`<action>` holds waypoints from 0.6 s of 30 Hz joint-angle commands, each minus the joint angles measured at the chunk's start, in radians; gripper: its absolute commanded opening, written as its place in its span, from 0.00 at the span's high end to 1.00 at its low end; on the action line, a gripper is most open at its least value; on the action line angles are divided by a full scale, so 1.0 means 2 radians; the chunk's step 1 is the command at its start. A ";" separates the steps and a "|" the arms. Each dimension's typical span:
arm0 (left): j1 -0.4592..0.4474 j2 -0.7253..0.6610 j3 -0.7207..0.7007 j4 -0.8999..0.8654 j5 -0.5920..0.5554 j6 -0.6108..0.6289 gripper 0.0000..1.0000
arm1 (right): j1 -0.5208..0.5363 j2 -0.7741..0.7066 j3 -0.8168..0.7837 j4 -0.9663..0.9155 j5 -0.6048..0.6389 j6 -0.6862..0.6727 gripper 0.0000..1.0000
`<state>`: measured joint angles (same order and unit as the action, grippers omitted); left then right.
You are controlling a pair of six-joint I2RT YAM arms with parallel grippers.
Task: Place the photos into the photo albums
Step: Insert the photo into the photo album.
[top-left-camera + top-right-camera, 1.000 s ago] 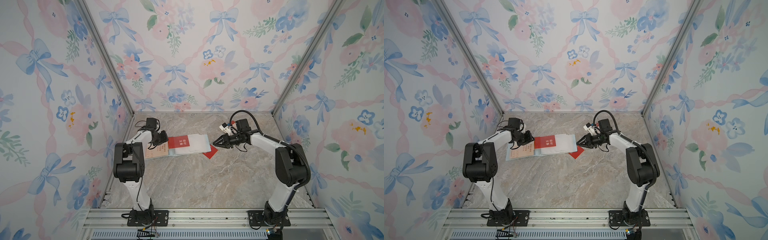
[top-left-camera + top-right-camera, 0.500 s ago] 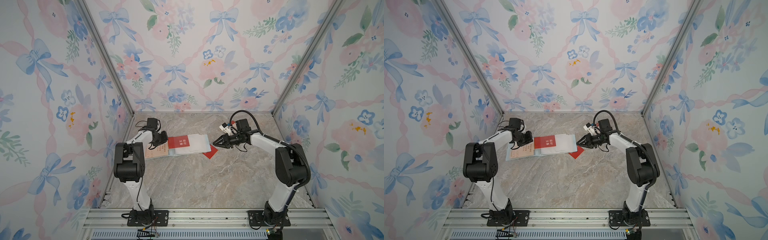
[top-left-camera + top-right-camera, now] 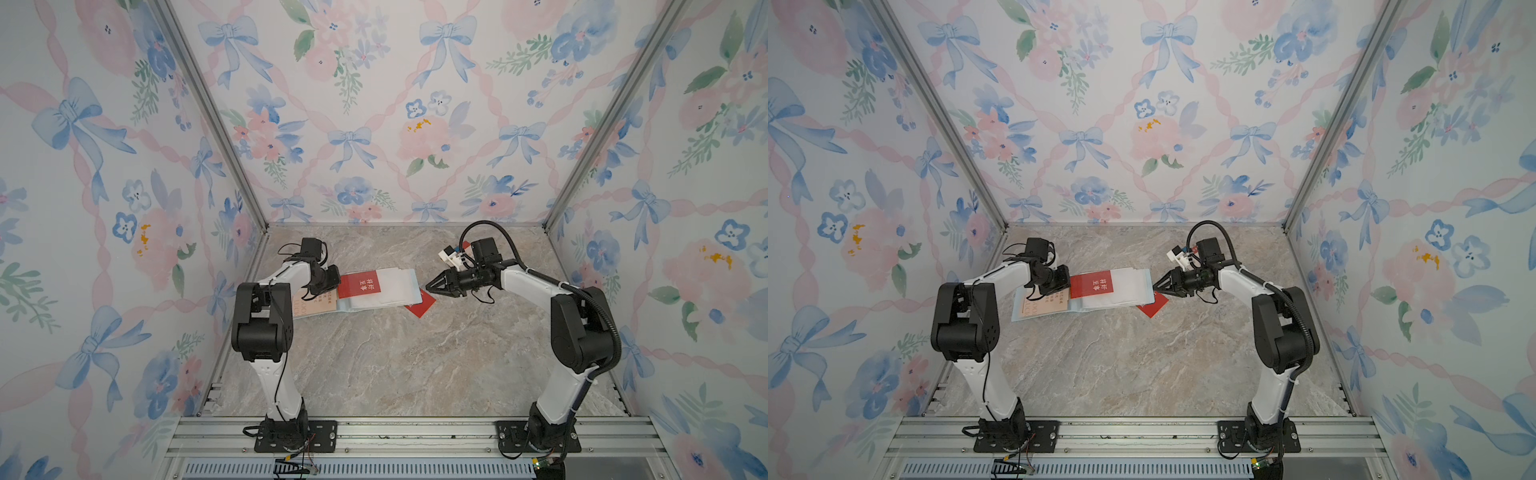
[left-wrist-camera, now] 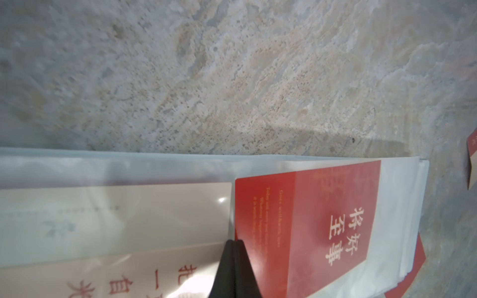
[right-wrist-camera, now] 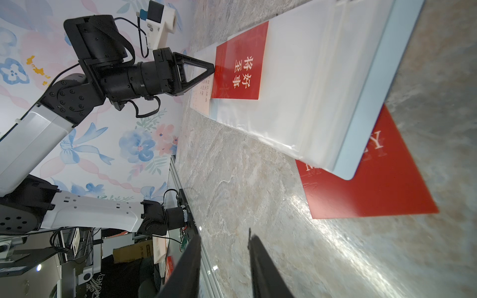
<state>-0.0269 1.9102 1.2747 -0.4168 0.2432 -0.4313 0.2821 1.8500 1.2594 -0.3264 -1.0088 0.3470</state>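
Photos come first: a red card (image 4: 322, 227) with pale Chinese characters lies on the open photo album (image 3: 397, 286), just left of centre in both top views. In my left wrist view the half bearing the characters looks hazier than the half toward my fingers, as if it were under a clear sleeve (image 4: 402, 206). I cannot tell how far in it sits.

My left gripper (image 5: 213, 68) has its jaws pressed together with nothing between them, the tips right at that card's outer edge. Whether they press on it or only touch it I cannot tell. In the left wrist view the fingers are cut off by the lower frame edge and hide a little of the card's corner.

Beside the red card, on the album's left page, a cream card (image 3: 318, 305) with red print sits behind plastic. Glare and blur leave only some of its print unreadable, and my left arm (image 3: 286, 274) covers part of it in the top views.

A second red card (image 5: 374, 180) lies on the marble table (image 3: 395, 365) under the album's right-hand corner, at the lower right of my right wrist view. Only an M and a Y of its lettering show; the rest is beneath the pages.

My right gripper (image 5: 224, 236) hangs just beside the album's right end, near that half-hidden card. Its jaws are a narrow gap apart and empty, and only the finger ends show, at the bottom edge of the right wrist view.

At the right edge of the left wrist view a red-and-pale sliver (image 4: 472, 160) is cut off by the frame, and I cannot tell what it is.
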 commanded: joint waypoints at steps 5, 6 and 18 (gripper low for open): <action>-0.013 0.016 0.017 -0.007 0.006 -0.011 1.00 | -0.002 0.005 0.004 -0.009 -0.003 -0.010 0.67; -0.016 0.019 0.018 -0.007 0.007 -0.013 1.00 | -0.002 0.005 0.004 -0.009 -0.003 -0.009 0.67; -0.055 0.049 0.052 -0.006 0.014 -0.030 1.00 | -0.002 0.004 0.006 -0.015 -0.002 -0.014 0.67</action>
<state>-0.1207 1.9823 1.3518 -0.4171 0.2543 -0.4721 0.2821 1.8500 1.2598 -0.3340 -1.0088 0.3439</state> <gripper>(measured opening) 0.046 0.331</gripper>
